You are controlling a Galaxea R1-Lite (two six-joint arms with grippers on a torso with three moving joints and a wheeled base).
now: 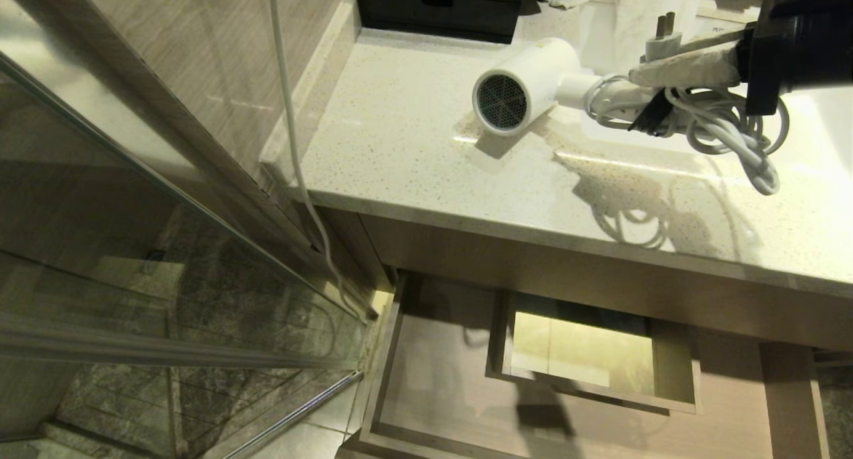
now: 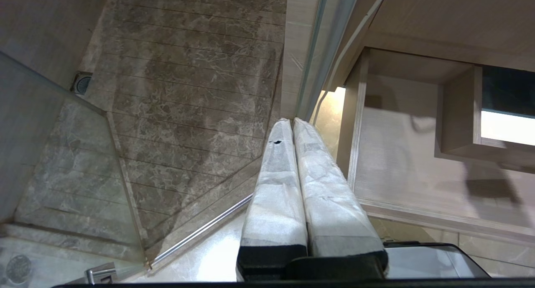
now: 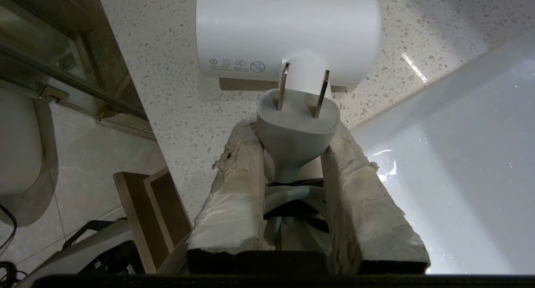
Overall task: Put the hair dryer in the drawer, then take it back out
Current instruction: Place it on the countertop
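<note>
A bathroom: speckled vanity counter (image 1: 413,146), white basin (image 3: 459,154), glass shower screen (image 1: 100,246).

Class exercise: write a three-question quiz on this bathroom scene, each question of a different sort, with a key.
1. True or false: the drawer is shut.
2. The right hand grips the hair dryer by: A) barrel B) handle, cord bundle and plug C) grille.
3. Fill in: the dryer hangs above the ____.

Key: 1 false, it stands open. 2 B. 3 countertop.

The left hand is shut, empty, over the floor.
</note>
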